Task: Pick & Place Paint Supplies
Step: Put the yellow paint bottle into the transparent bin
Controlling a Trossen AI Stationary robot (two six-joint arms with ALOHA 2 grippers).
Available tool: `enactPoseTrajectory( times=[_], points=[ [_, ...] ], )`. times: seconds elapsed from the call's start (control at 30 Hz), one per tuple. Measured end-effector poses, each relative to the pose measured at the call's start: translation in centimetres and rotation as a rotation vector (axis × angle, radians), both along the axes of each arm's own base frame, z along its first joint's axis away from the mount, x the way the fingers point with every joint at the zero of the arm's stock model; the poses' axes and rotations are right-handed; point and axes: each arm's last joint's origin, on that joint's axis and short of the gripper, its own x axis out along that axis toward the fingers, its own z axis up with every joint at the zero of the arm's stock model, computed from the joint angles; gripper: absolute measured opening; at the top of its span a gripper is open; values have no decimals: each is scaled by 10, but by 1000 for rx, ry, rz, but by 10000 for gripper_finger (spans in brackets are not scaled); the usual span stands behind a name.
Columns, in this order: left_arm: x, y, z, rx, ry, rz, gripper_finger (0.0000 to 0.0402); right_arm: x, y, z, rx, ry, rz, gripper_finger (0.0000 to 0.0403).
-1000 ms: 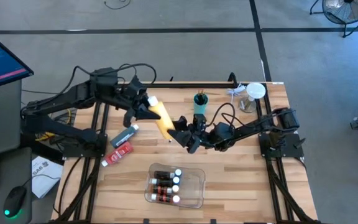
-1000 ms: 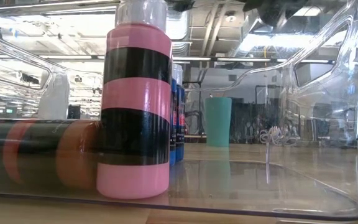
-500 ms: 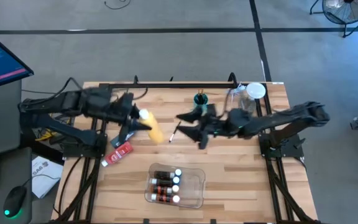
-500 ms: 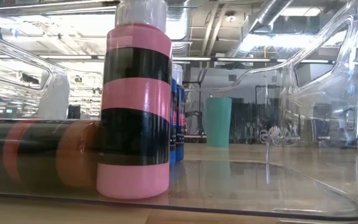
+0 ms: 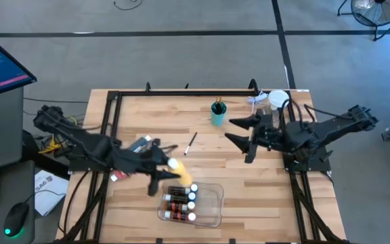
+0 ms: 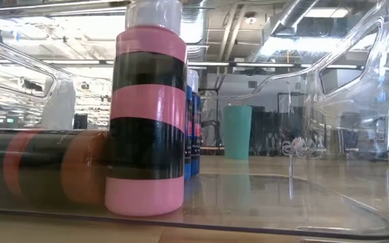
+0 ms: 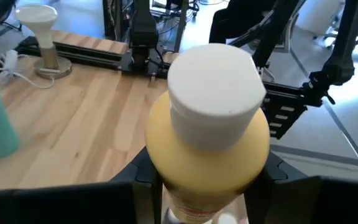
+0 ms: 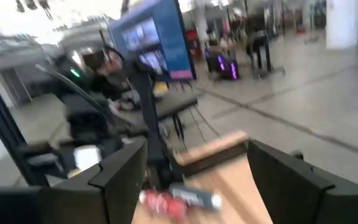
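The yellow bottle (image 5: 179, 174) with its white cap (image 7: 213, 78) hangs over the far left corner of the clear tray (image 5: 215, 203), and my left gripper (image 5: 170, 172) is shut on it. Small bottles (image 5: 179, 200) with white caps lie in the tray's left half. One thin brush (image 5: 190, 144) lies on the table, near the teal cup (image 5: 217, 114) that holds more brushes. A grey tube (image 5: 141, 144) and a red tube (image 8: 179, 199) lie at the left. My right gripper (image 5: 234, 130) is open and raised, right of the cup, holding nothing. My left gripper pinches the yellow bottle's body (image 7: 197, 186) below its shoulder, one finger (image 7: 143, 177) on each side. The fingers come from the table's left, slanting slightly down, and lie along the bottle. The cap end points back toward the gripper, and the bottle is lifted clear.
In the low view a pink and black bottle (image 6: 147, 115) stands inside the tray's clear wall. A white lamp-like object (image 5: 277, 102) and cable sit at the far right corner. A black frame rail (image 5: 181, 91) runs along the far edge. Bare wood lies right of the tray.
My left gripper has carried the yellow bottle from the table's far left toward the near edge, and lower, to the tray's far left corner. My right gripper, open throughout, has drawn away from the bottle toward the right edge, risen and tipped level. This uncovered the brush.
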Motion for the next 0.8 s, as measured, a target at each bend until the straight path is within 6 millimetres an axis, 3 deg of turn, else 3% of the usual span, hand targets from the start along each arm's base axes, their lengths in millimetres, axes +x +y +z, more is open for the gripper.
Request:
enactPoseTrajectory(
  times=[0.07, 0.2, 0.3, 0.43, 0.6, 0.8],
  points=[
    [13, -9, -6, 1, 4, 2, 102, -6, 1, -14, 29, 21, 11, 270],
    [35, -21, -19, 67, 57, -25, 102, -18, 0, -63, 114, 41, 27, 270],
    [43, -24, -22, 90, 51, -52, 102, -31, -1, -99, 133, -105, 65, 270],
    [51, -22, -24, 143, 29, -111, 102, -49, -4, -130, 67, -261, 149, 270],
    [67, -16, -29, 158, 0, -231, 102, -46, -4, -147, 40, -189, 126, 270],
    [86, -17, -56, 242, 78, -307, 102, -35, -7, -160, 9, -118, 71, 270]
  ],
)
